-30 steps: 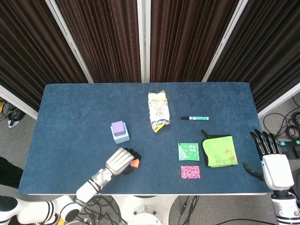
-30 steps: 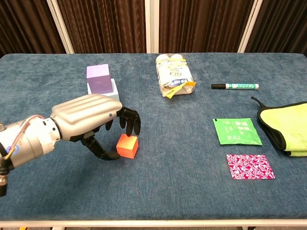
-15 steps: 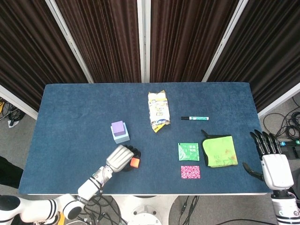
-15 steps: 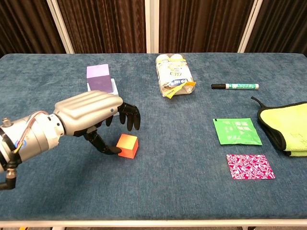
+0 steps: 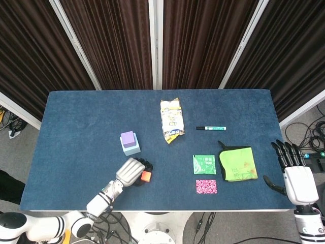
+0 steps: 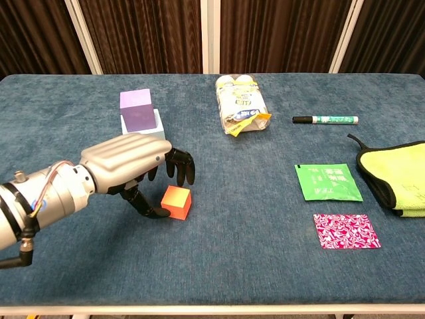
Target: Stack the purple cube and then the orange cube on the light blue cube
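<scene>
A blue-covered table (image 5: 76, 117) stood before dark curtains (image 5: 203, 40). Near its front edge the orange cube (image 6: 176, 202) rested on the cloth, arched over by the left hand (image 6: 129, 164); dark fingertips (image 6: 184, 170) were curled just above its top and the thumb was set low at its left side, though whether the cube was actually gripped could not be told. Behind it, the purple cube (image 6: 137, 109) was stacked on the light blue cube (image 5: 133, 148). Farther right lay a snack packet (image 6: 242, 103), a marker (image 6: 325, 119), a green sachet (image 6: 328, 181), a pink patterned square (image 6: 345, 230) and a yellow-green cloth (image 6: 397, 175). The right hand (image 5: 293, 170) was held off the table's right edge, fingers spread and empty.
</scene>
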You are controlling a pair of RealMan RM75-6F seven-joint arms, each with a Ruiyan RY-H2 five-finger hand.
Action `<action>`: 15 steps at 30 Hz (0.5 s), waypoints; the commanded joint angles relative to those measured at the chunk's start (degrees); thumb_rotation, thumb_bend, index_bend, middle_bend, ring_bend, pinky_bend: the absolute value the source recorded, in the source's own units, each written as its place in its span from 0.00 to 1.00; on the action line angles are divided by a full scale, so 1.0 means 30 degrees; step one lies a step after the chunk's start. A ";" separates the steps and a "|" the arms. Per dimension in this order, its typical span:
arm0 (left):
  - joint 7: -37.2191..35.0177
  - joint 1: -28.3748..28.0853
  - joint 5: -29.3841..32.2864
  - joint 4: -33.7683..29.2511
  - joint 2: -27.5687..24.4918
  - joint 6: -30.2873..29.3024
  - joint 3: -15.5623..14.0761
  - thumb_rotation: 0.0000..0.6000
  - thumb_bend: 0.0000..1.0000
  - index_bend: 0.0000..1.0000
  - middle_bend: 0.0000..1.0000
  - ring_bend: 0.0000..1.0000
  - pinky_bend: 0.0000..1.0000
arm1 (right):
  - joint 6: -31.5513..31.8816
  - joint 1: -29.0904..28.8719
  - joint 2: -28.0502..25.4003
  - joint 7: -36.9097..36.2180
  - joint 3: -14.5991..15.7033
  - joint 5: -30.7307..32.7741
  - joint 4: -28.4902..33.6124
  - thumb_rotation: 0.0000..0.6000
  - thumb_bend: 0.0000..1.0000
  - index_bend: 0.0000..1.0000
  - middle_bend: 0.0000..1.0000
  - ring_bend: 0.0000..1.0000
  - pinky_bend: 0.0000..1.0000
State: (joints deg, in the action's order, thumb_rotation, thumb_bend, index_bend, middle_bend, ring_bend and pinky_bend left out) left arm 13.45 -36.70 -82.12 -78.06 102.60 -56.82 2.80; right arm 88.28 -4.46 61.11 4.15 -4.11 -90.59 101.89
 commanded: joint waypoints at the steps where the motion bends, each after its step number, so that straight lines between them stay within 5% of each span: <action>1: -0.0126 0.0021 -0.0009 0.0099 0.0065 -0.0028 -0.0055 1.00 0.26 0.45 0.54 0.41 0.52 | -0.0009 -0.0010 -0.0002 -0.0001 -0.0017 0.0021 0.0002 1.00 0.13 0.02 0.05 0.00 0.00; 15: -0.0478 0.0297 -0.0042 0.0231 0.0220 -0.0595 -0.0067 1.00 0.29 0.48 0.61 0.42 0.53 | -0.0022 -0.0014 -0.0034 -0.0021 -0.0053 0.0093 0.0026 1.00 0.13 0.02 0.05 0.00 0.00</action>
State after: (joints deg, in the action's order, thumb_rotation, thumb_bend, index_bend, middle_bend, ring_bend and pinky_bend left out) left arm 11.97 -35.85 -82.25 -77.33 103.30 -58.56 2.56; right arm 88.21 -4.50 61.02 4.10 -4.26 -90.31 101.97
